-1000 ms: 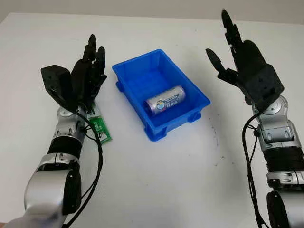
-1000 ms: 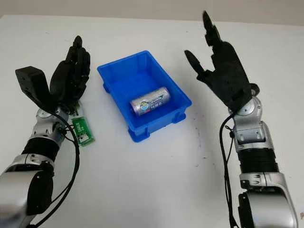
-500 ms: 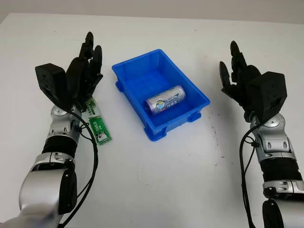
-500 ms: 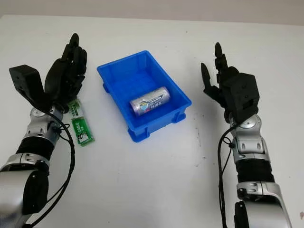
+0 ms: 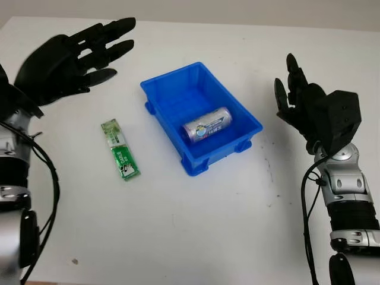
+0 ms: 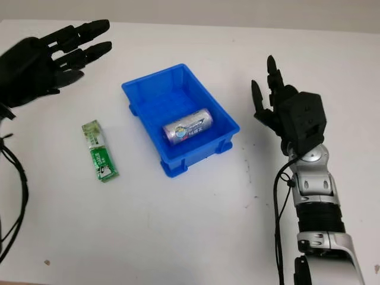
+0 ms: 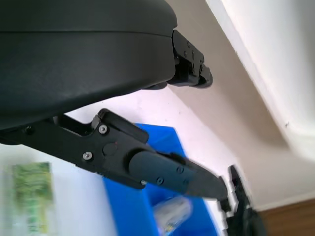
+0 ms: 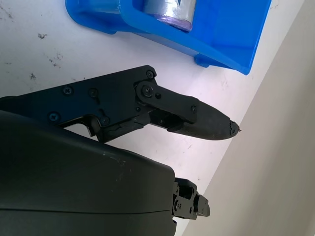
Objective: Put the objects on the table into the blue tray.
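The white worktop (image 5: 196, 225) carries a blue tray (image 5: 170, 96) with a silver can (image 5: 206, 124) lying inside. The left hand (image 5: 65, 59), released, hovers above and behind the green packet (image 5: 120, 149), which lies flat left of the tray. The right hand (image 5: 312, 110), released, is raised right of the tray.

From the head we looked forward and down through two eyes set slightly apart, both taking in the white table (image 5: 196, 225), the blue rectangular plastic tray (image 5: 172, 89) between our hands, and the flat green packet (image 6: 99, 151) below our raised black left hand (image 5: 65, 56). Our left wrist camera sat right against that hand's shell, facing past its fingers (image 7: 167, 172) toward the tray. Our right wrist camera, equally close to the black right hand (image 6: 285, 116), faced the tray's near corner and the table beside it.
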